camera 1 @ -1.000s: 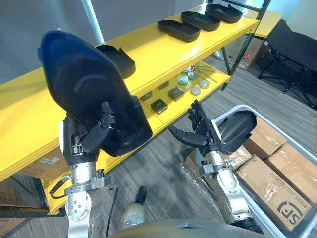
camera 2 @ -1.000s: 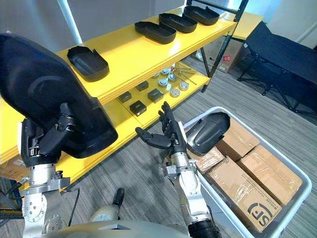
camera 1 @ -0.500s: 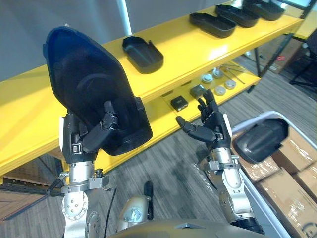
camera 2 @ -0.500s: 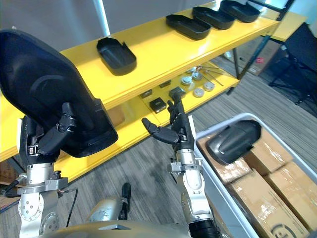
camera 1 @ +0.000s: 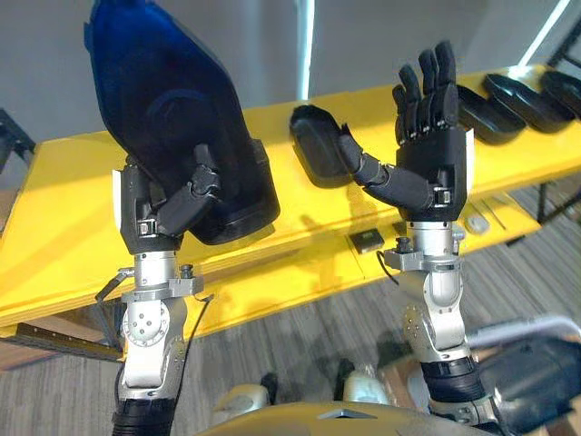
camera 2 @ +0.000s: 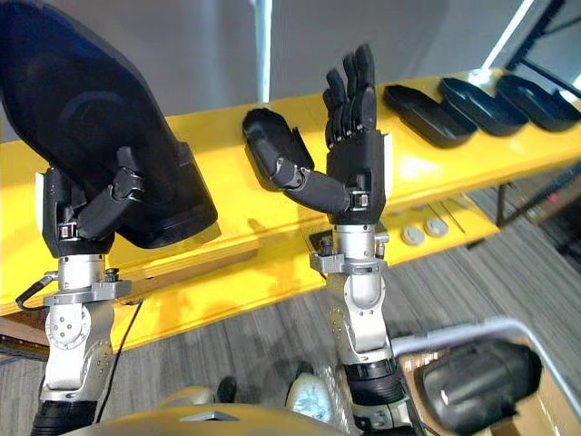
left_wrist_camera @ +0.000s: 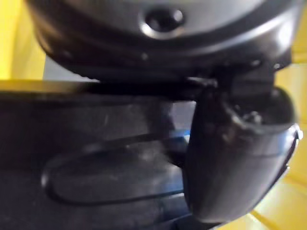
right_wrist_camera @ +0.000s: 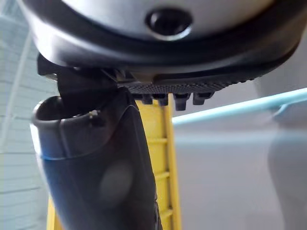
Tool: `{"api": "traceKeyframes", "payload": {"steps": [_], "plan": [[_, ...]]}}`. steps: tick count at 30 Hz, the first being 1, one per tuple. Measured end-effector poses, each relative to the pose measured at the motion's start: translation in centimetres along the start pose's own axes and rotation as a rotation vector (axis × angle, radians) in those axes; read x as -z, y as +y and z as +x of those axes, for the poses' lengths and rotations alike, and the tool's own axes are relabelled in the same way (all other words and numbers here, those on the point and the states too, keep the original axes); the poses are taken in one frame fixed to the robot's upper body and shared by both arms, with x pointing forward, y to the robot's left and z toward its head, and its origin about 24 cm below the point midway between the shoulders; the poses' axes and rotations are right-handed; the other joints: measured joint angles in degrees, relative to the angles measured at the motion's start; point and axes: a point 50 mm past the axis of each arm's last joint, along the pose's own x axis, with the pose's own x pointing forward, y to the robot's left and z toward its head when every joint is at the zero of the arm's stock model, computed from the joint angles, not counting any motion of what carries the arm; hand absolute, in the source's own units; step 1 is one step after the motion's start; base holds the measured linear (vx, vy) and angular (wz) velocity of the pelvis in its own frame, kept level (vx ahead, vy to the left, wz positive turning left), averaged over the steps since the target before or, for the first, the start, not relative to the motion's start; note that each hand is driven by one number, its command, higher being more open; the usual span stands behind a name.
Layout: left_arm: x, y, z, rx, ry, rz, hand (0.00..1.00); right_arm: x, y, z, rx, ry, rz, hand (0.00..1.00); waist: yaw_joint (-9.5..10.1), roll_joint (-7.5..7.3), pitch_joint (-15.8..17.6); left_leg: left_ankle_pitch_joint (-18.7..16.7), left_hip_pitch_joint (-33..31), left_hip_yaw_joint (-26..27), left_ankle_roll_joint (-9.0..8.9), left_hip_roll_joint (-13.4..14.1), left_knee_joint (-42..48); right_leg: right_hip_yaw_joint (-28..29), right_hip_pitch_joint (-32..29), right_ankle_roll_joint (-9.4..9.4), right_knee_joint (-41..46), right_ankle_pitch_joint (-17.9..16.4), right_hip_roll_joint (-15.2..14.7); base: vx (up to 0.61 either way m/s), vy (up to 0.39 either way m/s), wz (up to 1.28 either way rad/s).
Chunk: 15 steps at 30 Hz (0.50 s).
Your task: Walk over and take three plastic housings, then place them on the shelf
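My left hand (camera 1: 166, 207) is shut on a large black plastic housing (camera 1: 171, 109) and holds it upright over the left part of the yellow shelf's top board (camera 1: 54, 245). In the left wrist view the thumb (left_wrist_camera: 230, 158) presses on the housing's dark face (left_wrist_camera: 96, 158). My right hand (camera 1: 434, 150) is raised in front of the shelf, open, fingers straight up, with nothing in it. One housing (camera 2: 266, 145) lies on the top board behind that hand's thumb. Three more housings (camera 2: 425, 113) (camera 2: 478, 100) (camera 2: 536, 95) lie in a row at the board's right end.
A white bin (camera 2: 454, 331) at the lower right holds another black housing (camera 2: 477, 386) on cardboard boxes. The lower shelf board carries a small black block (camera 1: 368, 241) and round silver parts (camera 2: 413, 234). A grey wall stands behind the shelf.
The whole view has swung to face the shelf head-on, with the bin now at the lower right corner. My open right hand has risen to shelf-top height; the left still holds its housing.
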Motion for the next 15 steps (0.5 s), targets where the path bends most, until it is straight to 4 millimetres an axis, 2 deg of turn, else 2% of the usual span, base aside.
{"api": "traceKeyframes", "payload": {"steps": [1, 2, 4, 9, 13, 15], "plan": [[0.1, -0.1, -0.1, 0.0, 0.004, -0.009, 0.0, -0.1, -0.3, 0.2, -0.003, 0.001, -0.014, 1.0, 0.39, 1.12, -0.6, 0.7, 0.6, 2.5, -1.34, 1.9, -1.0, -0.7, 1.2, -0.35, -1.8, 0.3, 1.2, 0.26, -0.231, 0.44], [0.2, -0.2, -0.1, 0.002, 0.004, -0.011, 0.0, -0.1, -0.5, 0.2, -0.001, 0.008, -0.028, 1.0, 0.32, 1.47, -0.8, 1.1, 0.9, 3.3, -1.93, 2.5, -1.7, -1.4, 1.9, -0.4, -2.5, 0.3, 1.4, 0.21, -0.113, 0.31], [0.3, -0.8, -0.2, 0.025, 0.008, -0.028, 0.0, -0.1, -1.9, -0.2, 0.049, 0.04, -0.066, 1.0, -0.01, 2.23, -1.3, 2.0, 3.1, 4.8, -2.07, 3.1, -4.5, -2.6, 4.5, -0.42, -4.4, 0.3, 2.2, 0.18, -0.068, 0.26], [0.2, -1.1, -0.8, 0.026, 0.031, -0.031, 0.0, -0.4, -3.7, -2.1, 0.134, 0.1, -0.032, 1.0, -0.28, 2.23, -1.4, 2.0, 4.0, 4.8, -2.07, 2.1, -4.6, -3.2, 6.6, -0.4, -6.0, 0.3, 1.5, 0.11, 0.027, 0.09], [0.4, -1.3, -0.9, 0.026, 0.057, 0.036, 0.0, -0.3, -4.1, -2.5, 0.143, 0.131, -0.026, 1.0, -0.24, 2.2, -1.3, 2.1, 1.4, 3.9, -2.16, 1.2, -1.3, -4.1, 6.9, -0.4, -6.3, 0.2, 0.2, 0.0, 0.041, 0.34], [0.6, -1.6, -0.9, 0.046, 0.078, 0.053, 0.0, -0.3, -4.1, -2.5, 0.148, 0.13, -0.032, 1.0, -0.42, 2.41, -0.2, 1.0, 0.6, 3.6, -2.92, 0.5, 1.8, -4.6, 8.7, -0.35, -6.5, 0.2, -1.0, -0.05, 0.057, 0.34]]}}
